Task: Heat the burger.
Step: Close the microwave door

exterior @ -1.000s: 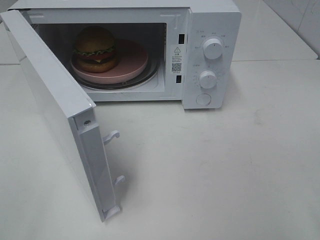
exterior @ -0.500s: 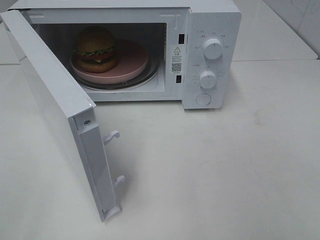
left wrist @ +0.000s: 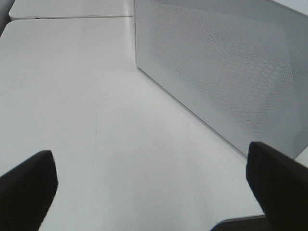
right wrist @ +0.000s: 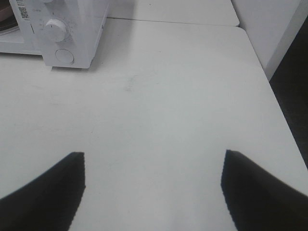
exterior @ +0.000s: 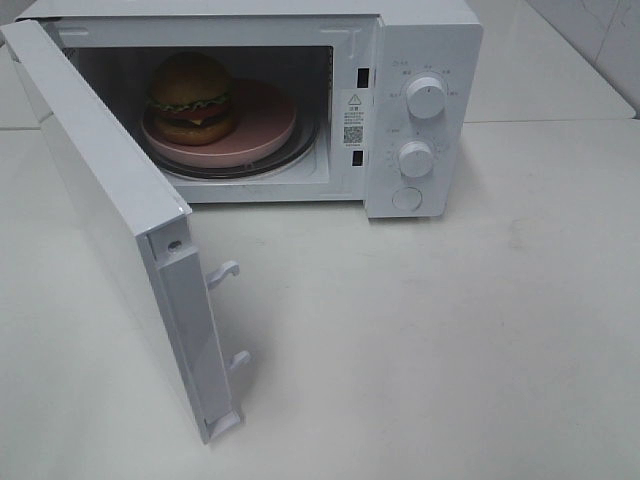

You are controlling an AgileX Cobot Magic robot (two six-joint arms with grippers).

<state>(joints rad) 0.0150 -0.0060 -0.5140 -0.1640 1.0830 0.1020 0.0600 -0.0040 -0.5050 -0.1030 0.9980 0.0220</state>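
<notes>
The burger (exterior: pixel 191 97), with golden-brown bun, green lettuce and dark patty, sits on a pink round plate (exterior: pixel 262 122) inside the white microwave (exterior: pixel 425 40), on the glass turntable. The microwave door (exterior: pixel 110 205) stands wide open, swung out to the left. Neither arm shows in the exterior high view. My left gripper (left wrist: pixel 149 175) is open and empty over the table, beside the outer face of the open door (left wrist: pixel 226 72). My right gripper (right wrist: pixel 151 185) is open and empty over the table, to the right of the microwave's control panel (right wrist: pixel 60 33).
The microwave panel has two round knobs (exterior: pixel 426 97), (exterior: pixel 415 158) and a round button (exterior: pixel 407 198). Two door latch hooks (exterior: pixel 225 272) stick out of the door's edge. The white table (exterior: pixel 450 340) ends at an edge on the right (right wrist: pixel 269 82).
</notes>
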